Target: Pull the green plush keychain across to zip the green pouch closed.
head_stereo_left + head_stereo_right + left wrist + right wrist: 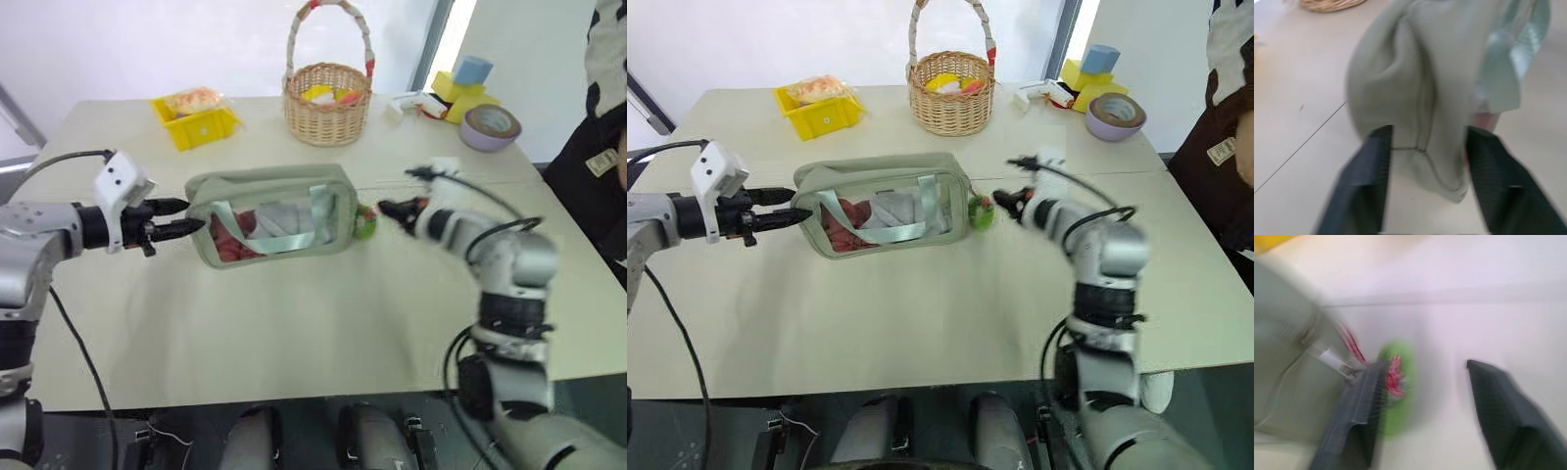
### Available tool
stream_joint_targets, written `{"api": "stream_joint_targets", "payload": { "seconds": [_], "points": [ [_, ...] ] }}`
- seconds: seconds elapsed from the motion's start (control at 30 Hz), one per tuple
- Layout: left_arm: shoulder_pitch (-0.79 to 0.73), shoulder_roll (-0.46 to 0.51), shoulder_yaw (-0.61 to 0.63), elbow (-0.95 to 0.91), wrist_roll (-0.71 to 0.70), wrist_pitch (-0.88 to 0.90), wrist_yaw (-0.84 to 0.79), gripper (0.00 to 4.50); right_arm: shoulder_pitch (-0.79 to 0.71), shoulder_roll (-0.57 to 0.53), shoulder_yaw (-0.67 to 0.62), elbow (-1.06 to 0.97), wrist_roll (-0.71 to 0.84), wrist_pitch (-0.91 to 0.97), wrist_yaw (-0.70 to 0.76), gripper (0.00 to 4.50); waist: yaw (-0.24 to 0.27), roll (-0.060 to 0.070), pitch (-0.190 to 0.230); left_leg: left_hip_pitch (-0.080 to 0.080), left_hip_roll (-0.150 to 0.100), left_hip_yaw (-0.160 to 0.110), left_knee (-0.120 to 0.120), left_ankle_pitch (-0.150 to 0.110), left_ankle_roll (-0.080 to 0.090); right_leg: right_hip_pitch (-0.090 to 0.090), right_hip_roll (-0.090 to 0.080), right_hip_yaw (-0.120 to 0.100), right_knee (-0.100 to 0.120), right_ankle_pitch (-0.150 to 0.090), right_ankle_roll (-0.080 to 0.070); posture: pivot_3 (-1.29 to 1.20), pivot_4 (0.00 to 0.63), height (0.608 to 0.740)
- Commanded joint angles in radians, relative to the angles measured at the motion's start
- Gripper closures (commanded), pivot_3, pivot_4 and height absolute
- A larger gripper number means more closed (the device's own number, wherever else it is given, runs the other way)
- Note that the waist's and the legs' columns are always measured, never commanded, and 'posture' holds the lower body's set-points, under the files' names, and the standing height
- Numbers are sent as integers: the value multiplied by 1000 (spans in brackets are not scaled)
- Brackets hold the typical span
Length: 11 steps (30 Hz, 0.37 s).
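Observation:
The green pouch [269, 215] lies on its side mid-table, its clear window and mint strap facing me, red and white contents inside. The green plush keychain [365, 223] hangs at the pouch's right end on a red cord. My left gripper [184, 216] is open, its fingers [1374, 166] straddling the pouch's left end [1425, 98]. My right gripper [388, 209] is open just right of the keychain. In the right wrist view the keychain [1400, 387] sits beside one finger [1359, 416], mostly within the gap between the two fingers.
A wicker basket [326, 103] and a yellow bin [196, 122] stand at the table's back. A tape roll [490, 125] and coloured blocks [465, 83] sit at the back right. A person [602, 137] stands by the right edge.

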Motion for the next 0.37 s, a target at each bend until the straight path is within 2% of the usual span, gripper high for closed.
{"api": "stream_joint_targets", "payload": {
  "seconds": [0.03,0.07,0.13,0.2,0.27,0.37],
  "points": [
    [-38,35,54,2,-29,11,-25,243,-43,-126,70,-30,48,-55,166,0,1,0,0,0,0,0,0,0,0,0,0,0,0,0,0,0,150,739],
    [-38,44,67,3,-42,26,-35,32,-44,-188,94,-40,66,-64,241,0,0,0,0,1,0,0,0,0,0,0,1,0,-1,0,0,0,150,739],
    [-37,61,100,1,-64,77,-22,32,-37,-335,150,-110,128,-93,442,0,2,1,1,1,0,0,-1,0,1,0,1,0,-1,0,0,0,150,739],
    [-28,77,116,-10,-81,126,-18,32,-37,-404,173,-164,194,-95,558,0,3,1,2,0,0,0,-1,0,1,0,0,0,-2,0,0,0,150,739],
    [-15,83,157,-21,-108,145,-21,32,-41,-436,189,-209,229,-110,614,0,0,1,2,1,1,0,-1,0,1,0,1,0,-2,0,0,0,150,739],
    [12,93,190,-27,-103,147,-1,32,-45,-446,210,-236,224,-147,621,0,1,1,1,2,3,0,0,0,1,1,1,0,-1,0,0,0,150,739]
  ]
}}
